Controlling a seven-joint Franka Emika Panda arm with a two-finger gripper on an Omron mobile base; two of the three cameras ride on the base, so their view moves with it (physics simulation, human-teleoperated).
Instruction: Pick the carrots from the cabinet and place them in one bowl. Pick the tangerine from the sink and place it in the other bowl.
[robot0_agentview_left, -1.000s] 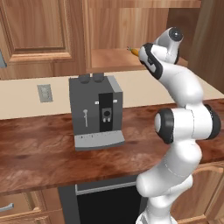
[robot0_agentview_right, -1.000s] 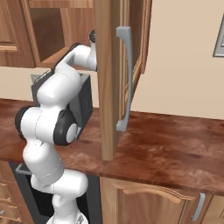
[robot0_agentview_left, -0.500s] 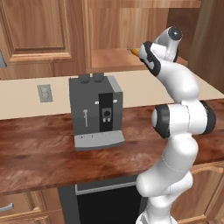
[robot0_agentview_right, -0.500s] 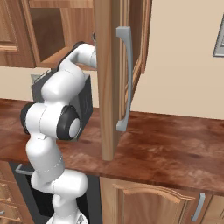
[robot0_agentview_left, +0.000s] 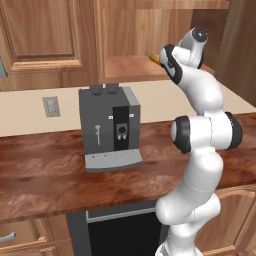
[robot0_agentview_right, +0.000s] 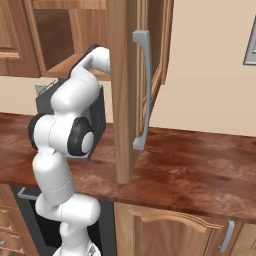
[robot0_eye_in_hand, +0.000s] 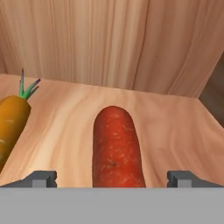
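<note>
In the hand view the darker reddish-orange carrot (robot0_eye_in_hand: 116, 148) lies on the cabinet shelf (robot0_eye_in_hand: 175, 127), straight ahead between my two finger tips (robot0_eye_in_hand: 41, 178). My gripper (robot0_eye_in_hand: 111, 179) is open and holds nothing, its tips wide on either side of that carrot. The orange carrot with a green top (robot0_eye_in_hand: 13, 124) lies to its left. From the left base view the arm reaches into the open wooden cabinet (robot0_agentview_left: 130, 67), where a carrot tip (robot0_agentview_left: 152, 58) peeks out beside the hand. The bowls, the sink and the tangerine are out of view.
A dark coffee machine (robot0_agentview_left: 110, 127) stands on the brown counter (robot0_agentview_left: 45, 175) under the cabinet. The open cabinet door (robot0_agentview_right: 127, 90) with its grey handle (robot0_agentview_right: 142, 90) hangs just right of the arm. The cabinet's back wall (robot0_eye_in_hand: 109, 43) is close behind the carrots.
The arm has shifted slightly at the cabinet; the gripper stays open and nothing has been taken hold of.
</note>
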